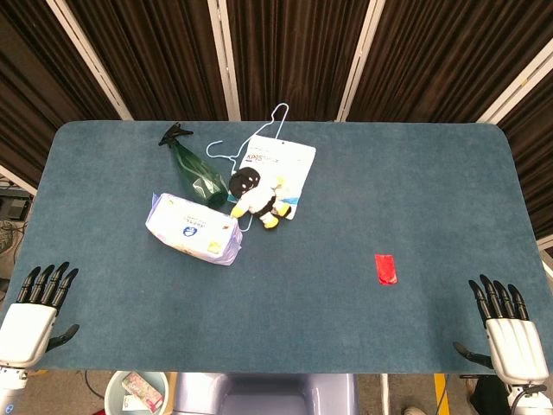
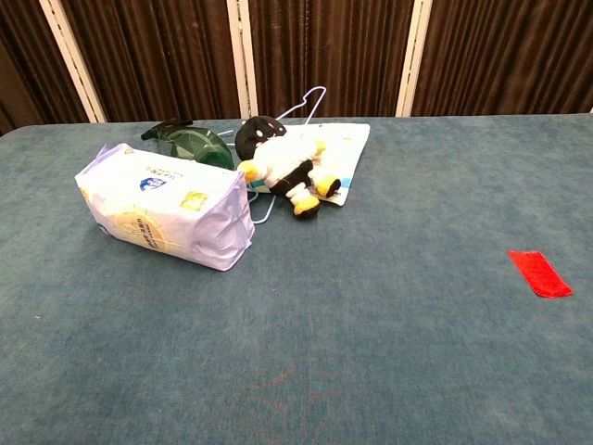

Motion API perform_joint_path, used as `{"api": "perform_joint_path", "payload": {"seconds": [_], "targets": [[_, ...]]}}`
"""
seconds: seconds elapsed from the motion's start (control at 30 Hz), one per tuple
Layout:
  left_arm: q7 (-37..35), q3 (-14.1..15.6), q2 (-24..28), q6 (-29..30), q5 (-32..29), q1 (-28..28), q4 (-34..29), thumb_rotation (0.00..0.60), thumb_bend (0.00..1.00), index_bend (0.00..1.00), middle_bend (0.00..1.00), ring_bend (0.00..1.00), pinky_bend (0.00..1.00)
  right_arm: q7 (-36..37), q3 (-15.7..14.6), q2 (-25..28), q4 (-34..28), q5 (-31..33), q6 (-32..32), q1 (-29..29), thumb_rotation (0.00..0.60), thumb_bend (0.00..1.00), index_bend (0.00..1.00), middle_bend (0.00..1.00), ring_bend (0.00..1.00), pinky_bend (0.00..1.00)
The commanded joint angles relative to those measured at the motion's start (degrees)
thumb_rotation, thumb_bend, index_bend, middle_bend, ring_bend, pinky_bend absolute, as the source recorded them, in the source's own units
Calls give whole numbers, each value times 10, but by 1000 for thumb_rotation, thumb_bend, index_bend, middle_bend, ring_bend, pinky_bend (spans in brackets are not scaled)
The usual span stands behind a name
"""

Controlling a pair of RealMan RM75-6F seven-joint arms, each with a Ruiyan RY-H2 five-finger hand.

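On the blue table (image 1: pixel 363 190), toward its far left part, lie a white tissue pack (image 1: pixel 193 228), a flat white pouch (image 1: pixel 281 169), a green spray bottle (image 1: pixel 194 169) and a penguin plush (image 1: pixel 256 196); a red tag (image 1: pixel 385 269) sits right. Left hand (image 1: pixel 34 313) and right hand (image 1: pixel 508 328) hover above the near corners, fingers apart, holding nothing.

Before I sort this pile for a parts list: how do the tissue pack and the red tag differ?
The tissue pack is white and lilac, bulky and soft; the red tag is plain red, small and flat. The tissue pack lies crowded beside the plush toy and the green bottle; the red tag lies alone, nearer the right hand. Both rest on the blue table, touched by neither hand.
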Motion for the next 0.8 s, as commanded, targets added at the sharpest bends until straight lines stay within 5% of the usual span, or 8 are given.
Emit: {"api": "perform_joint_path", "payload": {"seconds": [0.03,0.23,0.57,0.8], "targets": [[-1,0,0,0,0,0,1,600,150,0,0,0,0,0,2,0,0,3,-2,0,600,9,0,0,0,0],[-6,-2,-1,-5,-4,-1,5,600,150,0,0,0,0,5,5,-4,5,-5,-3,4,600,9,38,0,0,0],[-8,-4,-3,5,2,-2,4,600,150,0,0,0,0,102,31,-130,145,-46,-11,48,600,49,495,0,0,0],[3,-6,-13,-8,0,-8,9,600,150,0,0,0,0,130,51,-208,255,-42,-29,79,600,131,525,0,0,0]]}}
